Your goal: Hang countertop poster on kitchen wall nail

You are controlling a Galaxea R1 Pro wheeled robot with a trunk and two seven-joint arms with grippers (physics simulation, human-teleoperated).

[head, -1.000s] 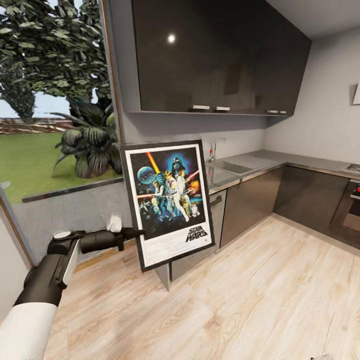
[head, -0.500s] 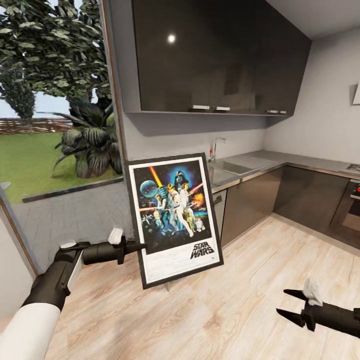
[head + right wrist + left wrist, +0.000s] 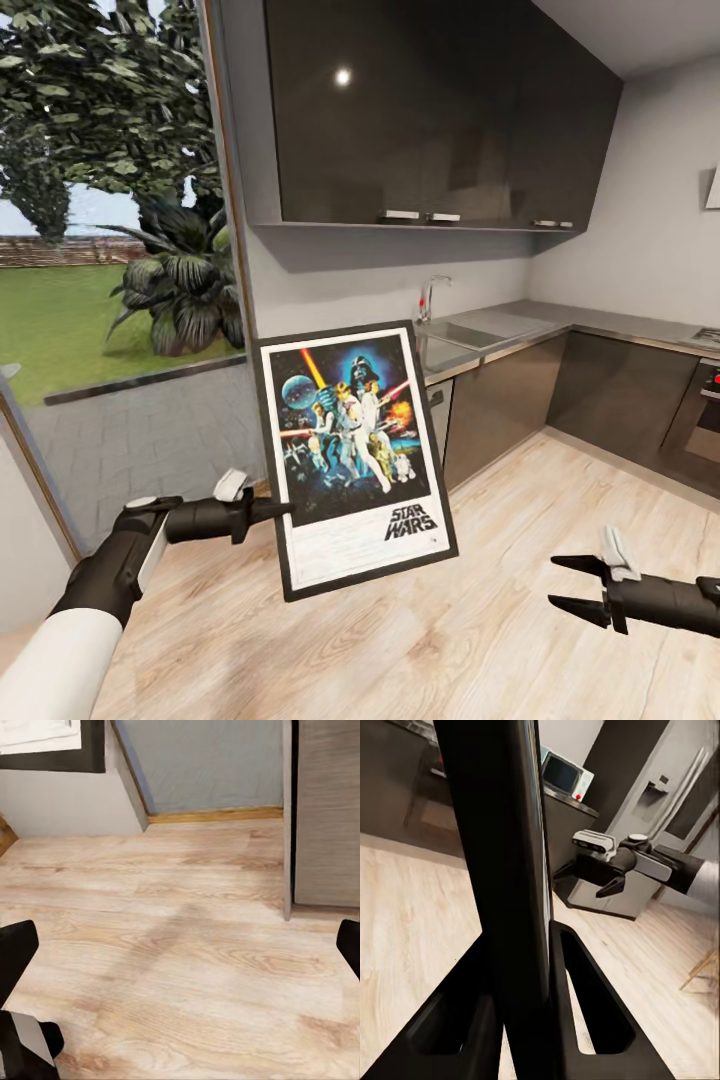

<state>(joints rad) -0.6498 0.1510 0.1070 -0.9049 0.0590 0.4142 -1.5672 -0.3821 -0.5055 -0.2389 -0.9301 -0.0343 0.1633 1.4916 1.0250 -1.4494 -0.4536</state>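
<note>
At lower left of the head view, my left tool [image 3: 283, 509] pinches the left edge of the poster [image 3: 353, 455], held in the air at frame centre, tilted slightly, above the wood floor [image 3: 450, 620]. The counter [image 3: 520, 325] runs behind it at centre right. At lower right, my right tool [image 3: 570, 584] hangs spread, holding nothing.

A black frame and white border are seen on the poster [image 3: 352, 455], with colourful figures on dark blue. The counter [image 3: 520, 325] is glossy grey. The floor [image 3: 480, 640] is pale wood-grained, the cabinets [image 3: 420, 110] glossy dark.
</note>
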